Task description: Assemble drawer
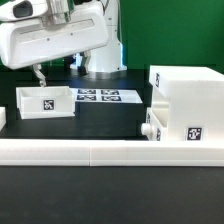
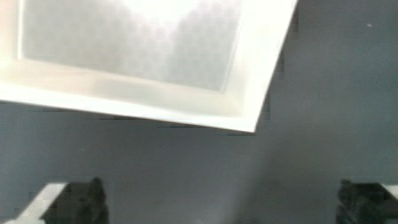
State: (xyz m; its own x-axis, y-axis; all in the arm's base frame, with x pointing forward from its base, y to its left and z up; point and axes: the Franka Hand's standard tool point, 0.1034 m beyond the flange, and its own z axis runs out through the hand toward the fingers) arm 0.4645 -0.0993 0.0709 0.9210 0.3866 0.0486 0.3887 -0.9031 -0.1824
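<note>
Progress, judged from the views: approx. halfway at best. The box shell [image 1: 190, 95] stands on the counter [image 1: 110, 122] at the exterior view's right. One small tray [image 1: 155, 126] sits against its lower front, apparently partly slid in; how deep can't be told. The loose tray [image 1: 28, 104] sits at the exterior view's left, well apart from the box shell, w/ the marker board [image 1: 100, 97] lying between them, further back. Left to do: grab the loose tray, carry it over, slide it into the shell's free slot, prob. push both home.

The claw [image 1: 38, 76] hangs just above the loose tray near its back rim, jaws spread wide, nothing gripped. The wrist view agrees: both fingers [image 2: 75, 198] are well apart w/ only dark counter between them, and the loose tray [image 2: 134, 92] lies ahead of them, not yet straddled.

Contents: the loose tray is empty, bare floor inside. The shell's inside isn't visible from this angle. A long low white wall [image 1: 100, 152] runs across the front of the scene.
</note>
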